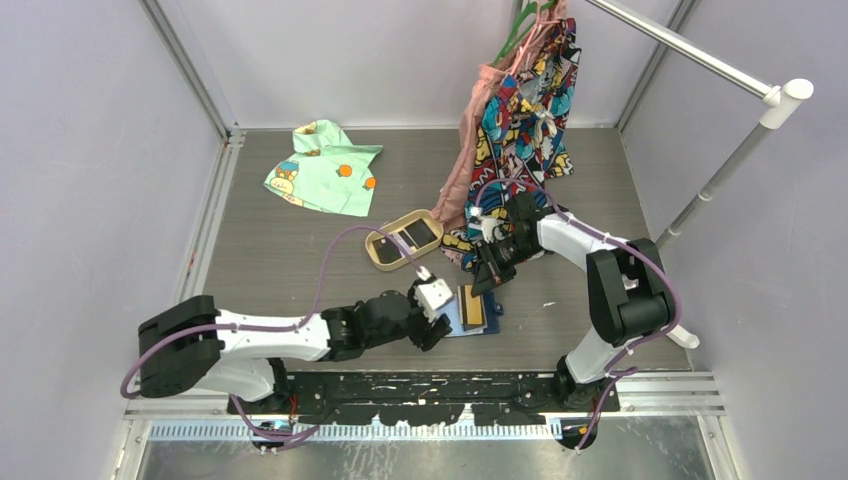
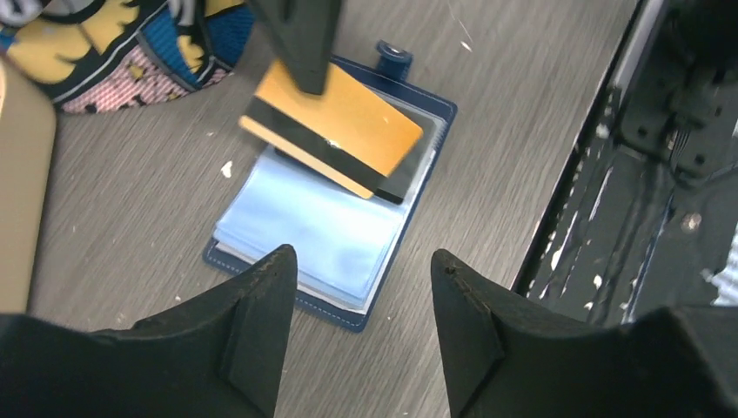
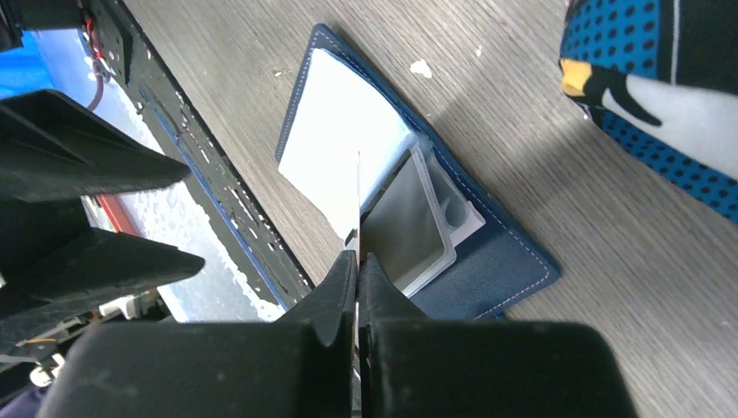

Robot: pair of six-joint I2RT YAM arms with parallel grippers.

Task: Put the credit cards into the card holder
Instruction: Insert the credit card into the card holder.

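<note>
Seen from above, a navy card holder (image 1: pixel 462 326) lies open and flat on a grey wood-grain desk (image 1: pixel 300 260). It sits close to the near edge, about midway along it. Its pale blue glossy pockets (image 2: pixel 313 235) face upward.

The right pincer (image 1: pixel 490 275) is pressed together on one short end of an orange card (image 2: pixel 348 122). It holds the card just above the half of the card holder that carries the snap tab. In the right wrist view the card appears edge-on, as a thin line (image 3: pixel 358 200) rising from the closed fingertips. A dark card (image 2: pixel 407 178) seems to sit already in a pocket just below it.

The left pincer (image 2: pixel 361 257) is spread and holds nothing. It hovers just beside the other end of the card holder, toward the left.

Farther in, toward the middle of the desk, a tan oval tray (image 1: pixel 372 250) holds two more dark cards (image 1: pixel 413 235).

The step in hand looks like loading the orange card. Next, its free edge has to be lined up with a pocket mouth and slid in at a shallow angle. The left pincer may need to press the card holder down so it does not skate. The cards in the tray remain to be loaded.
</note>
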